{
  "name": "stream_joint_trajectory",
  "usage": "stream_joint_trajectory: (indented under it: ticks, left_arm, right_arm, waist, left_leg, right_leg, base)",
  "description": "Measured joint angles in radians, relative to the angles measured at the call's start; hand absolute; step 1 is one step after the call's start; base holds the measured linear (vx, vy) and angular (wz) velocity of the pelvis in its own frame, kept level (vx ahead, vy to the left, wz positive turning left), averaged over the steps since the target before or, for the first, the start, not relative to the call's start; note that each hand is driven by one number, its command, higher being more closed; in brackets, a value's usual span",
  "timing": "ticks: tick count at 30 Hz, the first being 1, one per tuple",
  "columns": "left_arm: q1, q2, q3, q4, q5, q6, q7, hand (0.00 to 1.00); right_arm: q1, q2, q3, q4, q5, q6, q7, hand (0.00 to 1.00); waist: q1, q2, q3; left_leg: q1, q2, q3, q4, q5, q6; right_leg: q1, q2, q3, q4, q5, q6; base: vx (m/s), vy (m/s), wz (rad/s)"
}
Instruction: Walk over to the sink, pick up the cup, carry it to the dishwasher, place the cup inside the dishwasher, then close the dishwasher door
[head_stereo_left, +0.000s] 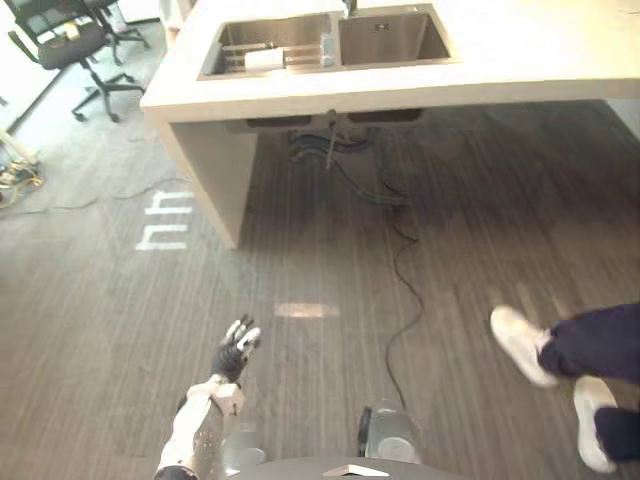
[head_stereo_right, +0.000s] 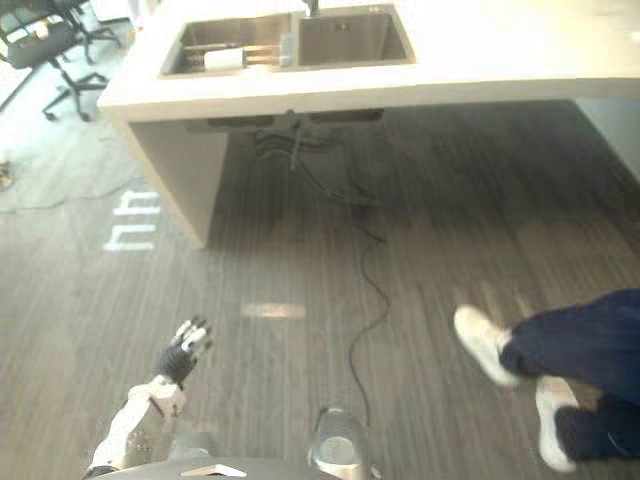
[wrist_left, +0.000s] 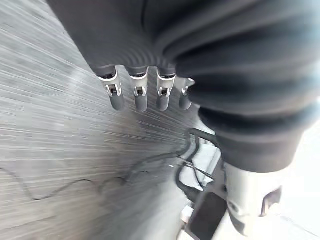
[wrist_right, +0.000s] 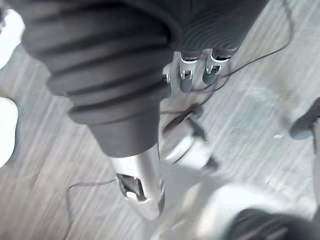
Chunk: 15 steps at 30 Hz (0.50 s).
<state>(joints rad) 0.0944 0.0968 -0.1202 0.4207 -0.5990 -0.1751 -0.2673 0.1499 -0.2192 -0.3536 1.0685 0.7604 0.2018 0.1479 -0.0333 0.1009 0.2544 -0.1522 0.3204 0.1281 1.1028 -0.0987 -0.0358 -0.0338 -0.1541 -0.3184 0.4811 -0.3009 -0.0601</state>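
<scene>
Down at the lower left, the left hand (head_stereo_left: 237, 350) hangs with its fingers (wrist_left: 140, 96) straight and relaxed, holding nothing. The right hand (wrist_right: 186, 80) is loose and empty too, over the floor (head_stereo_left: 300, 260). Open floor runs ahead to the counter (head_stereo_left: 520, 50), whose front edge crosses the upper frame. A person's shoes (head_stereo_left: 522, 345) are at lower right and an office chair (head_stereo_left: 70, 45) is at upper left. The cup (head_stereo_left: 264, 59) lies in the left basin of the sink (head_stereo_left: 395, 40), well apart from both hands.
</scene>
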Motion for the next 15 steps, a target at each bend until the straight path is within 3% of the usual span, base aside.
stream_joint_trajectory:
  ticks: [2, 3, 4, 5, 6, 7, 8, 9, 10, 12, 13, 14, 15]
  left_arm:
    - [-0.001, 0.003, -0.001, -0.099, -0.059, 0.001, -0.011, 0.00]
    - [-0.001, 0.003, -0.005, -0.165, -0.079, 0.000, -0.025, 0.00]
    - [-0.001, 0.003, -0.007, -0.177, -0.080, 0.000, -0.025, 0.00]
    - [-0.002, -0.001, -0.025, -0.273, -0.086, 0.000, -0.018, 0.00]
    - [0.002, -0.002, -0.043, -0.339, -0.086, 0.001, 0.005, 0.00]
    - [0.009, -0.002, -0.046, -0.371, -0.085, 0.003, 0.016, 0.00]
    - [0.035, -0.005, -0.041, -0.430, -0.085, 0.012, 0.046, 0.00]
    - [0.055, -0.004, -0.024, -0.458, -0.086, 0.019, 0.063, 0.00]
    - [-0.022, -0.002, 0.023, -0.411, -0.085, 0.052, 0.085, 0.00]
    - [-0.043, -0.009, 0.066, -0.418, -0.085, 0.051, 0.083, 0.00]
    - [-0.031, -0.010, 0.091, -0.458, -0.085, 0.050, 0.084, 0.00]
    - [-0.023, -0.010, 0.099, -0.494, -0.084, 0.049, 0.088, 0.00]
    - [-0.012, -0.002, 0.119, -0.587, -0.074, 0.048, 0.105, 0.00]
  right_arm:
    - [-0.054, -0.014, -0.002, -0.034, 0.063, -0.023, -0.019, 0.00]
    - [-0.101, -0.017, -0.002, -0.058, 0.096, -0.028, -0.023, 0.00]
    - [-0.107, -0.017, -0.002, -0.064, 0.101, -0.028, -0.024, 0.00]
    - [-0.159, -0.025, 0.012, -0.076, 0.131, -0.025, -0.025, 0.00]
    - [-0.172, -0.028, 0.034, -0.072, 0.136, -0.017, -0.026, 0.00]
    - [-0.170, -0.026, 0.038, -0.069, 0.136, -0.008, -0.028, 0.00]
    - [-0.155, -0.026, 0.046, -0.066, 0.133, 0.027, -0.038, 0.00]
    - [-0.152, -0.006, 0.054, -0.050, 0.127, 0.049, -0.050, 0.00]
    - [-0.153, 0.034, 0.039, -0.016, 0.085, 0.101, -0.065, 0.00]
    - [-0.163, 0.050, 0.028, -0.005, 0.030, 0.106, -0.082, 0.00]
    - [-0.163, 0.050, 0.035, 0.011, 0.010, 0.108, -0.105, 0.00]
    - [-0.161, 0.049, 0.035, 0.017, 0.009, 0.108, -0.110, 0.00]
    - [-0.162, 0.045, 0.030, 0.038, 0.020, 0.109, -0.115, 0.00]
  waist:
    - [0.027, -0.013, 0.007]
    - [0.040, -0.018, 0.008]
    - [0.042, -0.019, 0.008]
    - [0.052, -0.018, 0.008]
    - [0.072, -0.007, 0.003]
    - [0.083, 0.002, -0.001]
    - [0.105, 0.049, -0.009]
    - [0.121, 0.079, -0.014]
    - [0.090, 0.017, -0.003]
    - [0.110, -0.004, 0.015]
    - [0.133, -0.005, 0.016]
    - [0.147, -0.006, 0.016]
    - [0.183, -0.031, 0.010]
  left_leg:
    - [-0.073, -0.041, 0.076, -0.035, -0.071, 0.008]
    - [-0.124, -0.087, 0.142, -0.150, -0.090, 0.021]
    - [-0.133, -0.095, 0.151, -0.176, -0.090, 0.022]
    - [-0.181, -0.203, 0.187, -0.461, -0.062, 0.011]
    - [-0.173, -0.283, 0.177, -0.731, 0.053, 0.017]
    - [-0.158, -0.311, 0.168, -0.862, 0.139, 0.014]
    - [-0.106, -0.303, 0.169, -1.042, 0.380, 0.029]
    - [-0.069, -0.275, 0.180, -1.061, 0.400, 0.213]
    - [-0.089, -0.330, 0.166, -1.012, 0.364, 0.202]
    - [-0.095, -0.337, 0.174, -0.947, 0.295, 0.175]
    - [-0.127, -0.317, 0.173, -0.810, 0.190, 0.127]
    - [-0.145, -0.304, 0.174, -0.748, 0.149, 0.097]
    - [-0.185, -0.294, 0.195, -0.656, 0.077, 0.047]
  right_leg:
    - [0.116, -0.010, -0.002, -0.102, 0.028, 0.042]
    - [0.182, -0.021, -0.006, -0.168, 0.037, 0.062]
    - [0.192, -0.022, -0.007, -0.177, 0.039, 0.065]
    - [0.247, -0.041, -0.019, -0.219, 0.037, 0.099]
    - [0.276, -0.044, -0.014, -0.222, 0.020, 0.134]
    - [0.295, -0.038, -0.007, -0.221, 0.006, 0.157]
    - [0.344, 0.015, 0.017, -0.207, -0.037, 0.198]
    - [0.382, 0.049, 0.025, -0.188, -0.104, 0.201]
    - [0.377, 0.056, 0.041, -0.189, -0.147, 0.151]
    - [0.380, 0.052, 0.038, -0.188, -0.149, 0.145]
    - [0.406, 0.043, 0.045, -0.195, -0.131, 0.140]
    - [0.408, 0.034, 0.055, -0.191, -0.130, 0.135]
    - [0.408, 0.016, 0.080, -0.209, -0.176, 0.064]
  base:
    - [0.50, -0.047, -0.28]
    - [0.50, -0.007, -0.25]
    - [0.53, 0.030, -0.10]
    - [0.56, 0.061, -0.08]
    - [0.69, 0.111, -0.15]
    - [0.72, 0.155, -0.44]
    - [0.63, 0.178, -0.70]
    - [0.59, 0.182, 0.13]
    - [0.38, 0.127, 0.44]
    - [0.25, 0.057, 0.24]
    - [0.18, 0.038, -0.32]
    - [0.15, 0.098, -0.55]
    - [0.10, 0.116, -0.53]
